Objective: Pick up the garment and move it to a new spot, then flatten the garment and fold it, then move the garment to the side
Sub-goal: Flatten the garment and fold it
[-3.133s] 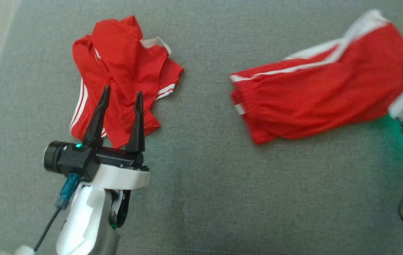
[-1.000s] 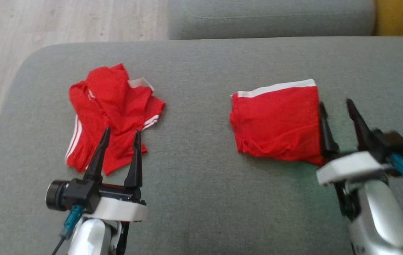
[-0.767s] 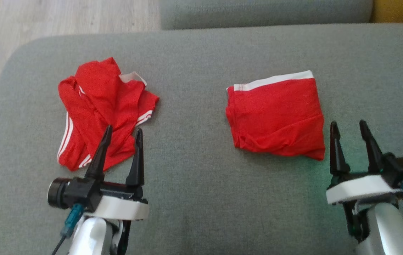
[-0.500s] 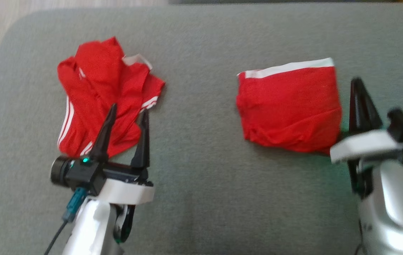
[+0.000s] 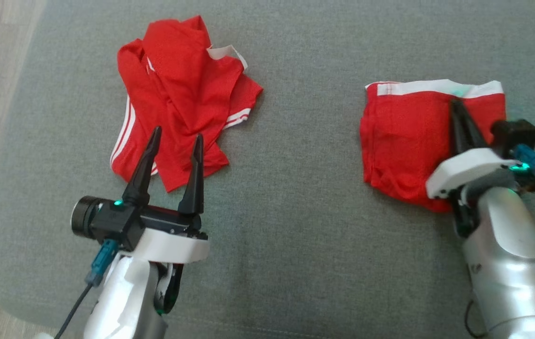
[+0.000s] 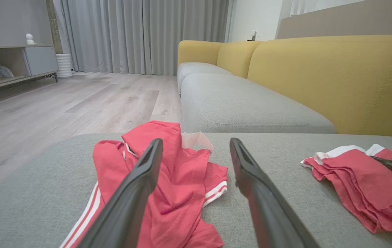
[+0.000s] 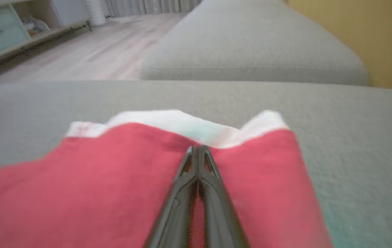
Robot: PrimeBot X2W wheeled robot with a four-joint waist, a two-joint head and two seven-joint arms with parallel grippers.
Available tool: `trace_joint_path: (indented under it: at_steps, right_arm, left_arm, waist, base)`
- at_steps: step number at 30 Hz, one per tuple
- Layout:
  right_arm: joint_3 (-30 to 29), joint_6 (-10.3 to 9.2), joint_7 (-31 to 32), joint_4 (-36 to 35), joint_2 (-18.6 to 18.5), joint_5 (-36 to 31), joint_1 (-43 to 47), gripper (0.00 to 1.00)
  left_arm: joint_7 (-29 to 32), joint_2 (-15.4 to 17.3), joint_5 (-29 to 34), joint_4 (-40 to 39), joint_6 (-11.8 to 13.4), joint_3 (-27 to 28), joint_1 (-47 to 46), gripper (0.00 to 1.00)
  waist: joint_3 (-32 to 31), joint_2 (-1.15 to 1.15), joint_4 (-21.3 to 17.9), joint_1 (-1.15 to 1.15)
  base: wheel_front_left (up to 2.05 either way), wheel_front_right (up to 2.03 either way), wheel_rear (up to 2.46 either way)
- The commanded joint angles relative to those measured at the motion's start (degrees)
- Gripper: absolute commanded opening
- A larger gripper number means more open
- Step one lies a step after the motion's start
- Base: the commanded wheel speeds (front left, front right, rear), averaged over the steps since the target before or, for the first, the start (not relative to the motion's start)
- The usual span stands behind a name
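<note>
Now | R fingers [image 5: 461, 126] shut atop folded garment [image 5: 403, 136], tips at waistband [image 5: 429, 87] | L fingers [image 5: 146, 162] spread, empty

Counting two red garments: one crumpled garment [image 5: 178, 94], one folded garment [image 5: 403, 136]. Counting also two grippers, the left gripper [image 5: 177, 133] and the right gripper [image 5: 455, 102], each carrying two fingers [image 5: 144, 165], so making four together. Seeing two blue plugs [image 5: 100, 263], one at each gripper. Seeing three grey cushions [image 6: 251, 106] and three yellow backs [image 6: 337, 79]. Noticing one cabinet [image 6: 37, 60].
</note>
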Motion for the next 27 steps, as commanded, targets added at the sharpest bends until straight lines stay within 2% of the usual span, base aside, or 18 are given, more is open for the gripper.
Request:
trace_joint_path:
  at_steps: [1, 4, 5, 7, 9, 12, 15, 19, 27]
  right_arm:
    - [4.6, -0.05, -2.0, -1.7, 0.4, 3.0, -1.8, 0.00]
    - [10.8, -0.05, -2.7, -3.5, 0.4, 7.7, -1.1, 0.00]
    - [10.8, -0.05, -2.7, -3.5, 0.4, 7.7, -1.1, 0.00]
    - [14.8, -0.05, -2.8, -3.4, 0.4, 9.3, -0.2, 0.00]
    - [18.6, -0.05, -1.3, -1.2, 0.4, 9.8, 0.3, 0.00]
    - [21.1, -0.05, 2.3, 3.5, 0.4, 10.1, 0.1, 0.00]
    - [21.0, -0.05, 0.9, 5.0, 0.4, 11.6, -0.7, 0.00]
    - [19.1, -0.05, -2.4, 2.6, 0.4, 13.4, -0.5, 0.00]
    - [10.3, -0.05, -3.0, -14.3, 0.4, 12.8, 9.0, 0.00]
  left_arm:
    - [-0.3, 0.3, -0.3, -1.7, 0.3, 2.1, -1.8, 1.00]
    - [-0.3, 0.3, -0.3, -1.8, 0.5, 2.2, -1.6, 1.00]
    - [-0.3, 0.3, -0.3, -1.8, 0.5, 2.2, -1.6, 1.00]
    - [-0.3, 0.3, -0.4, -2.0, 0.6, 2.1, -1.5, 1.00]
    - [-0.3, 0.3, -0.4, -2.1, 0.6, 2.1, -1.4, 1.00]
    - [-0.3, 0.3, -0.2, -1.9, 0.6, 2.1, -1.3, 1.00]
    - [-0.3, 0.3, 0.2, -1.4, 0.5, 2.3, -1.1, 1.00]
    - [-0.3, 0.3, 0.7, -1.1, 0.4, 2.9, -0.4, 1.00]
    - [-0.3, 0.3, 1.3, -0.7, 0.2, 4.3, 2.0, 1.00]
  waist:
    - [-0.8, 0.00, -0.2, -0.01]
    - [-1.3, 0.00, -0.4, -0.01]
    - [-1.3, 0.00, -0.4, -0.01]
    - [-1.4, 0.00, -0.6, -0.01]
    - [-1.4, 0.00, -1.0, -0.01]
    - [-1.7, 0.00, -1.6, -0.01]
    - [-2.5, 0.00, -2.4, -0.01]
    - [-4.3, 0.00, -3.9, -0.01]
    - [-8.5, 0.00, -8.1, -0.01]
  base:
    - [0.00, 0.00, 0.00]
    - [0.00, 0.00, 0.00]
    - [0.00, 0.00, 0.00]
    - [0.00, 0.00, 0.00]
    - [0.00, 0.00, 0.00]
    - [0.00, 0.00, 0.00]
    - [0.00, 0.00, 0.00]
    - [0.00, 0.00, 0.00]
    - [0.00, 0.00, 0.00]
